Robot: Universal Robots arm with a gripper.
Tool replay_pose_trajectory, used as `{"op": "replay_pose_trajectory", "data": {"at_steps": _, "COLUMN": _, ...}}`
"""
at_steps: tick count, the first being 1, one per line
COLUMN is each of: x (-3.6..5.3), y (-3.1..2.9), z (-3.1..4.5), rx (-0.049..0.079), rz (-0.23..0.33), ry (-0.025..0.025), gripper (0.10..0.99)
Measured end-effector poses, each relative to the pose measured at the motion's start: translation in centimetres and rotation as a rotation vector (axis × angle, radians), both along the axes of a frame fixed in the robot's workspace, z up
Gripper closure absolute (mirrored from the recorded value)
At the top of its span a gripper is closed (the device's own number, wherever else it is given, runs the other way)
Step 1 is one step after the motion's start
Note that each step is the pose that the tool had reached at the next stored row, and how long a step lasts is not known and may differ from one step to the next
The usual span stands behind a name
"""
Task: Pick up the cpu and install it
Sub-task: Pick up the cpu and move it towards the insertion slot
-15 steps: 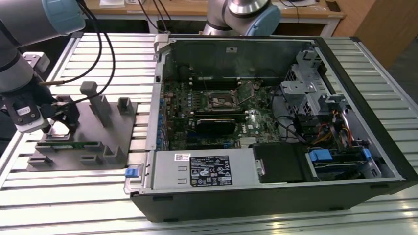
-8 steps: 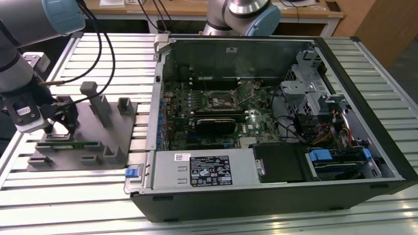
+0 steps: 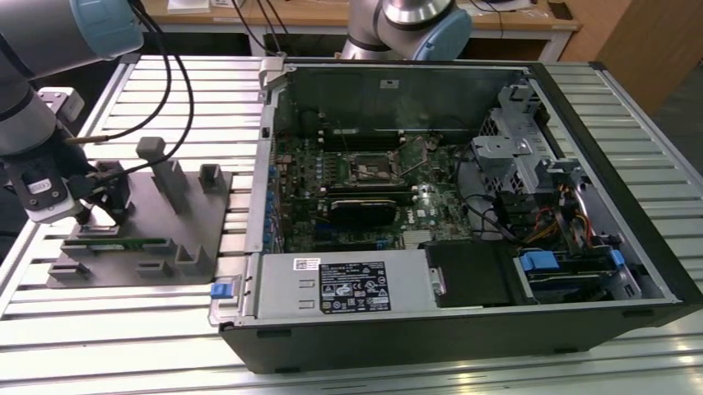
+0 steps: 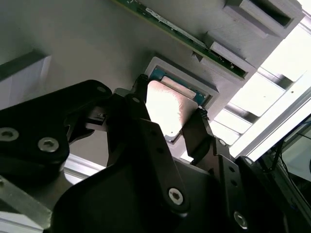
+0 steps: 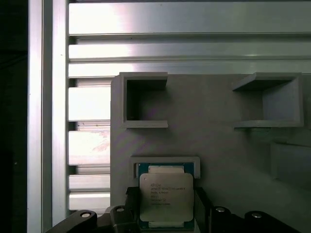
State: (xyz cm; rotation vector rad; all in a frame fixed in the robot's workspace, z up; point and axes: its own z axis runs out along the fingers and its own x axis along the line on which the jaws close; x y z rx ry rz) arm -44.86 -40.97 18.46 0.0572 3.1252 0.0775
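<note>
The cpu is a flat square chip with a silvery top and a thin blue-green rim. It lies in a shallow square pocket of the grey holder plate at the exterior view's left. My gripper hangs straight over that pocket. In both wrist views its black fingers press against two opposite edges of the cpu, so the gripper is shut on it. The open computer case lies to the exterior view's right, with the bare square socket on its green board.
A long green memory stick lies in a slot of the holder plate beside the pocket. Grey posts rise from the plate close to my gripper. A second arm's base stands behind the case. The slatted metal table lies underneath.
</note>
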Motion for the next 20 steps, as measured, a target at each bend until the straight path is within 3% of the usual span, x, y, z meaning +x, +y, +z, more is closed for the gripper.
{"op": "replay_pose_trajectory", "data": {"at_steps": 9, "x": 0.00, "y": 0.00, "z": 0.27, "rx": 0.000, "rz": 0.000, "ry": 0.0004, "gripper": 0.545}}
{"op": "replay_pose_trajectory", "data": {"at_steps": 20, "x": 0.00, "y": 0.00, "z": 1.39, "rx": 0.000, "rz": 0.000, "ry": 0.0004, "gripper": 0.545}}
